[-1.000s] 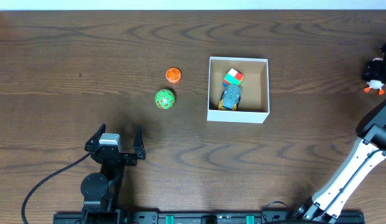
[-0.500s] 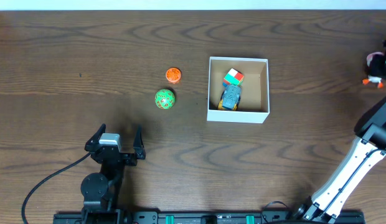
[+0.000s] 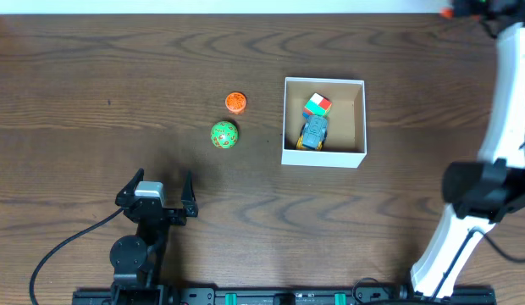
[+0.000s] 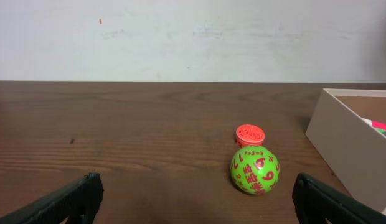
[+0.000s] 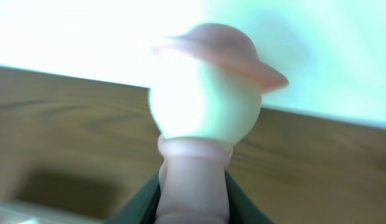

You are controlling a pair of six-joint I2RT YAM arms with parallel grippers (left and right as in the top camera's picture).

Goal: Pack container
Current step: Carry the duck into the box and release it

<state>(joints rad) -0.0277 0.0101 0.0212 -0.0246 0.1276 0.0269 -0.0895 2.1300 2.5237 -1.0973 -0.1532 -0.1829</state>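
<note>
The container [image 3: 323, 158], a white-walled box with a brown inside, stands right of the table's centre; its near wall [image 4: 352, 143] shows at the right of the left wrist view. A multicolour cube [image 3: 317, 105] and a blue toy car [image 3: 313, 131] lie in it. My right gripper [image 3: 464, 9] is at the far back right edge, well away from the box. In the blurred right wrist view it [image 5: 193, 202] is shut on a pale toy figure [image 5: 202, 106] with a pinkish hat. My left gripper [image 3: 157, 188] rests open near the front left, nothing between its fingers [image 4: 75, 199].
A green ball with red numbers [image 3: 223, 135] and a small orange disc [image 3: 235, 102] lie left of the box, ahead of the left gripper; they are the ball [image 4: 254, 170] and disc [image 4: 249, 134] in its wrist view. The right arm [image 3: 500, 127] stretches along the table's right side.
The right gripper has shut on the toy figure at the right edge and carried it up toward the back right corner. The left arm has not moved.
</note>
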